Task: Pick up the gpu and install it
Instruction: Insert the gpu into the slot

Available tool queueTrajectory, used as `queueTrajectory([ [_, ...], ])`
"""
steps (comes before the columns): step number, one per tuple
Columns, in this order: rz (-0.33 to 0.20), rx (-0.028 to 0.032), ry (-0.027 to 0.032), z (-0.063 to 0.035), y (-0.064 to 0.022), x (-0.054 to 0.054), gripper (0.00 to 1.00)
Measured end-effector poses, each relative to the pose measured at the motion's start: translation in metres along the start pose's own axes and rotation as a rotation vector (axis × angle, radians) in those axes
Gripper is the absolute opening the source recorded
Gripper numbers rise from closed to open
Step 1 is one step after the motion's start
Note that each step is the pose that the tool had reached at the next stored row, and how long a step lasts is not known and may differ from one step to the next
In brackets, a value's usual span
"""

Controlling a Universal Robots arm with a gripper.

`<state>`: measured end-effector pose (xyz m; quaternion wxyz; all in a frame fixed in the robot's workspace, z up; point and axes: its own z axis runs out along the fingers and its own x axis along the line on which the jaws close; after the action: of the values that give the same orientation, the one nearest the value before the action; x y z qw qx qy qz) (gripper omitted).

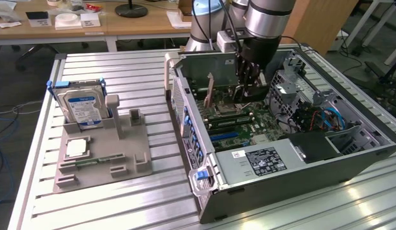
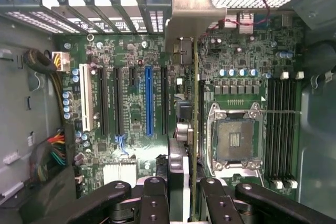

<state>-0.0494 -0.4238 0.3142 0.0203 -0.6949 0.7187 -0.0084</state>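
Holding the graphics card (image 2: 192, 129) edge-on, the gripper (image 2: 184, 203) is partly closed on it inside the computer case (image 1: 300, 191), over the motherboard (image 2: 137, 114). Installing looks under way; seating calls for lining its edge squarely with a slot.

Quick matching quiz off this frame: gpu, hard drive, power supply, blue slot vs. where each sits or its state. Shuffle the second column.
1 gpu
2 hard drive
3 power supply
4 blue slot

A empty, on the motherboard
B upright in the gray holder, outside the case
C held by the gripper, inside the case
D flat in a case corner, label up

Pairs: 1-C, 2-B, 3-D, 4-A
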Motion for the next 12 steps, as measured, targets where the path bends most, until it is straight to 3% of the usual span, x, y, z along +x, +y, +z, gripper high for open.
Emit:
queueTrajectory([
  [4,0.000,0.0000,-0.0007,0.0020,0.0004,0.005,0.28],
  [6,0.000,-0.0002,-0.0062,0.0036,0.0003,0.010,0.28],
  [8,0.001,-0.0008,-0.0247,0.0046,0.0002,0.014,0.28],
  [10,0.002,-0.0017,-0.0498,0.0053,0.0001,0.017,0.28],
  [11,0.002,-0.0019,-0.0565,0.0059,0.0002,0.018,0.28],
  [12,0.002,-0.0018,-0.0570,0.0063,0.0002,0.019,0.28],
])
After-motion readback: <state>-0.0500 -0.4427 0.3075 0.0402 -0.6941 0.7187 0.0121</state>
